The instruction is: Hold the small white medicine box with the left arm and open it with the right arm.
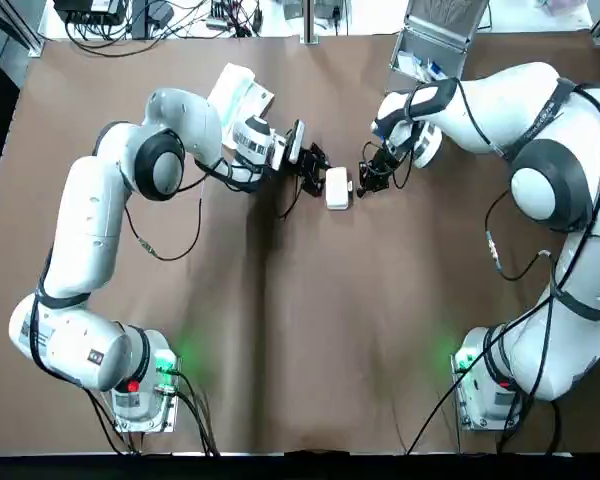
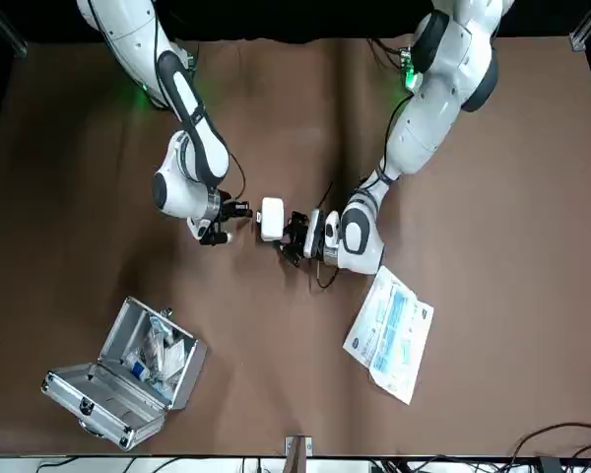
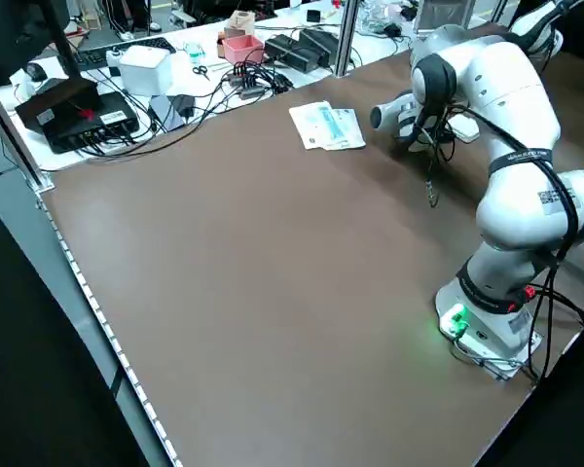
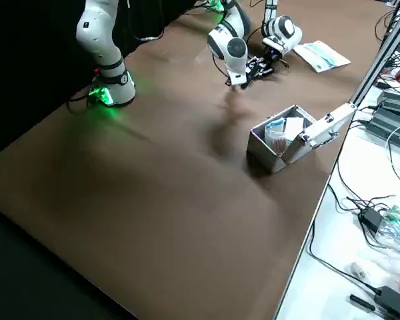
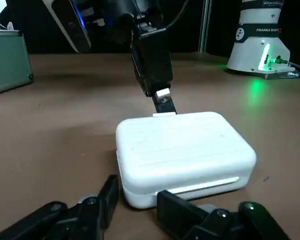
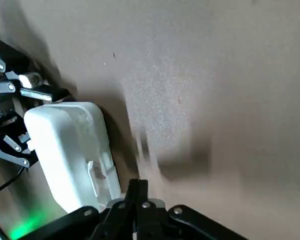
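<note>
Open metal case point(image 2: 87, 390) w/ supplies on brown table point(image 2: 276, 374); printed leaflet point(image 2: 392, 333) flat, well apart.

- Left wrist view: white arm base point(image 5: 262, 35) beyond counter point(image 5: 50, 125) carries white lettering "FRANKA", with second, smaller word after it, not legible.
- Same base: another white line of lettering higher up, cut by picture edge, unreadable.
- Leaflet point(image 2: 389, 333) on counter: blue-and-white print, too small to read.
- Sticker point(image 3: 548, 197) on arm link, left side view: marks not legible.

Medicine box point(image 1: 337, 188) between left end effector point(image 1: 319, 174) and right end effector point(image 1: 364, 182)
</note>
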Robot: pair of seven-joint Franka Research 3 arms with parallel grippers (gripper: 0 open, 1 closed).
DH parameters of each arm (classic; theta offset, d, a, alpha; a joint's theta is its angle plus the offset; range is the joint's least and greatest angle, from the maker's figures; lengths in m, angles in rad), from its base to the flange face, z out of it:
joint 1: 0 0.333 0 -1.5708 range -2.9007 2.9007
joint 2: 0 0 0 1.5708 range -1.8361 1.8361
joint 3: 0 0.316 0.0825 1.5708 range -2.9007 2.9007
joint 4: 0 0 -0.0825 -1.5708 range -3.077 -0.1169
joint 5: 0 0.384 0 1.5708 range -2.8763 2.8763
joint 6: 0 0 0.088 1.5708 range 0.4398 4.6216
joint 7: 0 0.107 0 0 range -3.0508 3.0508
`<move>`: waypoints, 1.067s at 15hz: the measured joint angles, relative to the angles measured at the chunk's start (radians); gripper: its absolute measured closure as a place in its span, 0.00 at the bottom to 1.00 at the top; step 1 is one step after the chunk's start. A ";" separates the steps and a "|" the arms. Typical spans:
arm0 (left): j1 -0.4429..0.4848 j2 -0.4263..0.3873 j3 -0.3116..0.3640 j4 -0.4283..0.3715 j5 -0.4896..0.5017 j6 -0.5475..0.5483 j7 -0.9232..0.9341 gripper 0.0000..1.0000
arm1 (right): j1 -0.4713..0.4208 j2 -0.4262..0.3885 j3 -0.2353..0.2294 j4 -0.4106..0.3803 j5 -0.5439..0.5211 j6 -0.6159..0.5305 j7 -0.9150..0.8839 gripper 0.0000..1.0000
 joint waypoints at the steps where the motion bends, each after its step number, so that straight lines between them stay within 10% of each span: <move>1: 0.000 0.000 0.000 0.000 0.000 0.000 0.000 0.59 | 0.000 0.000 0.000 0.000 0.000 0.000 0.000 0.99; 16: 0.000 0.001 0.000 0.000 -0.002 0.000 0.000 0.59 | 0.018 0.026 0.001 0.038 0.042 -0.003 -0.007 0.99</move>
